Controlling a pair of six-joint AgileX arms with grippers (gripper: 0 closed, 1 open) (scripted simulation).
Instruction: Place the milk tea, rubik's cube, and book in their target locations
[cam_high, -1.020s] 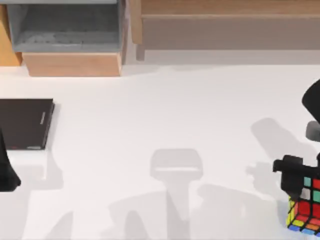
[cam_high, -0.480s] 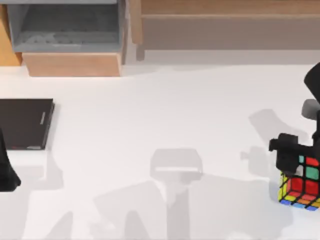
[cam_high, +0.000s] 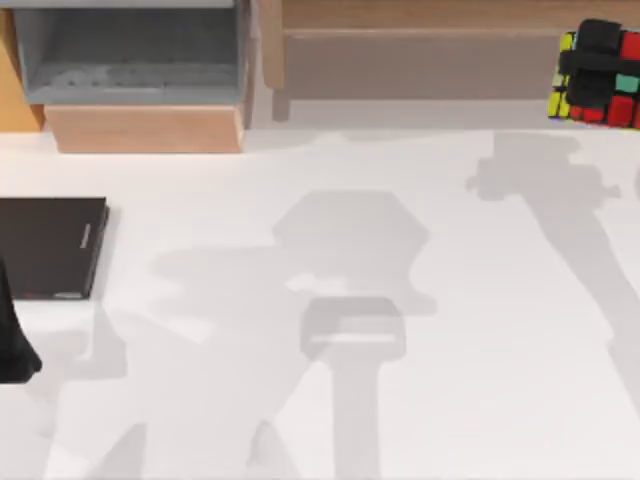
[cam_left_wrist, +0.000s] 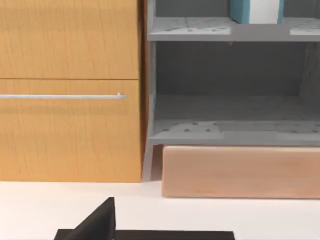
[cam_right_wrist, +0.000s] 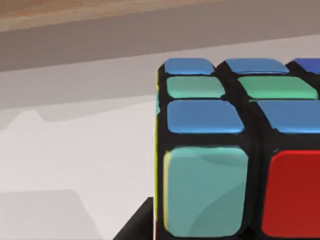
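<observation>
right gripper holding the cube at the far right
the right gripper (cam_high: 600, 62) is clamped on the rubik's cube (cam_high: 597, 78) by the wooden shelf (cam_high: 420, 50); the left arm sits parked near the black slab (cam_high: 50, 247).

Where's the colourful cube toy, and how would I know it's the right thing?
Look at the far right corner of the white table in the top view, by the long wooden shelf unit. There the right gripper holds the rubik's cube up in the air. It is the one thing with black edges and red, yellow, green and blue squares, unlike the flat black slab at the left.
</observation>
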